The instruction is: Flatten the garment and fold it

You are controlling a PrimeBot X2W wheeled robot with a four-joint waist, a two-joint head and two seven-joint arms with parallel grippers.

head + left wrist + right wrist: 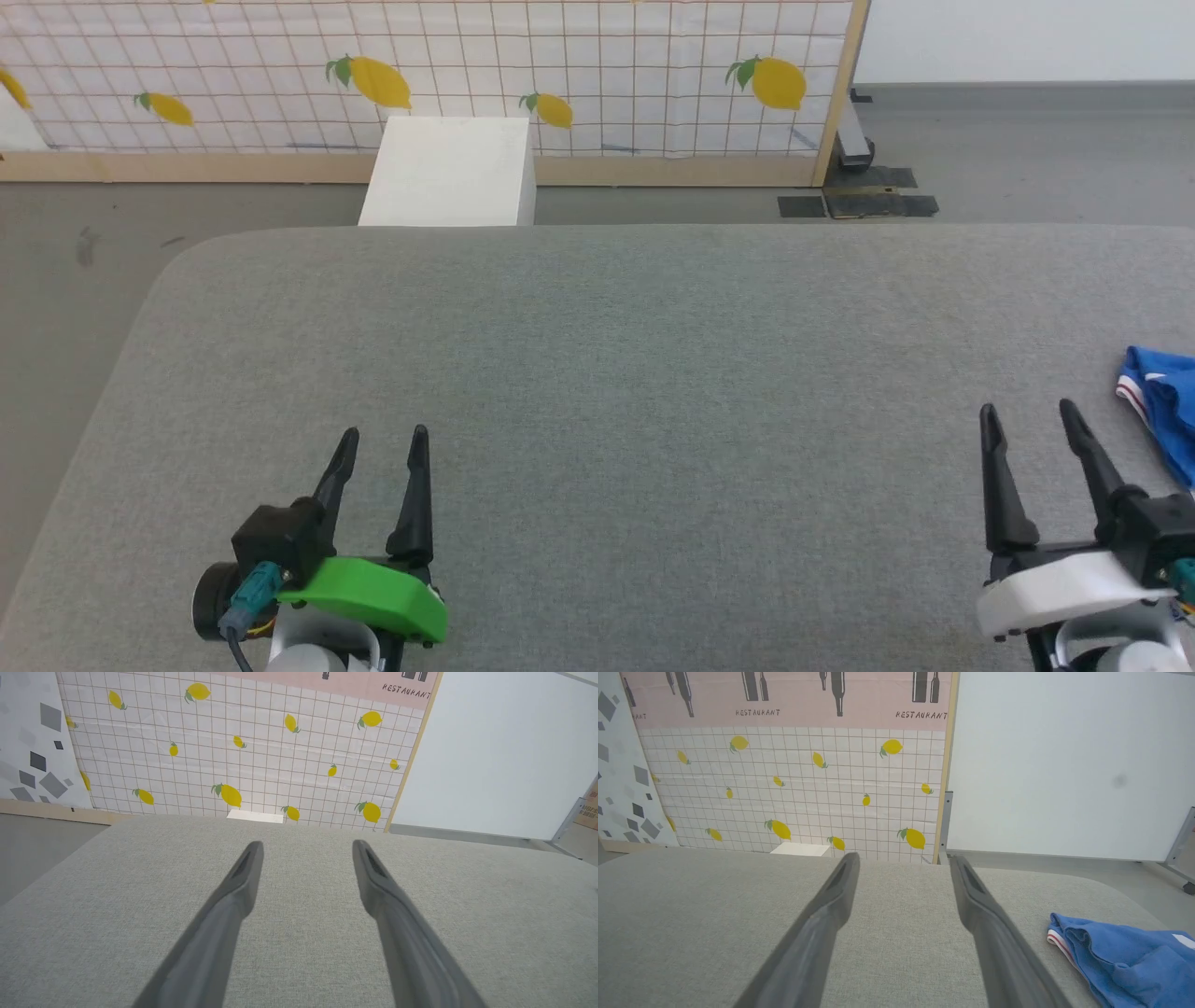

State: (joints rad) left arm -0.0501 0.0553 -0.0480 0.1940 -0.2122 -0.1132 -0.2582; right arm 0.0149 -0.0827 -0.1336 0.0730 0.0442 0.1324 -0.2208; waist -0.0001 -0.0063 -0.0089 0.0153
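Note:
The garment (pixel 1165 403) is a crumpled royal-blue fabric piece with a white and red striped edge. It lies on the grey padded table (pixel 616 373) at the far right edge of the head view. In the right wrist view the garment (pixel 1120 956) is bunched at the lower right. My right gripper (pixel 1027 420) stands open just left of it, not touching, with nothing between its fingers; its two fingers also frame my right gripper (pixel 903 863) in the wrist view. My left gripper (pixel 385 442) is open over bare table at the lower left, seen likewise as my left gripper (pixel 306 849).
A white box (pixel 450 171) stands on the floor beyond the table's far edge. Behind it runs a lemon-patterned panel (pixel 560 65) with a wooden frame. Grey floor (pixel 65 252) lies left of the table's rounded corner.

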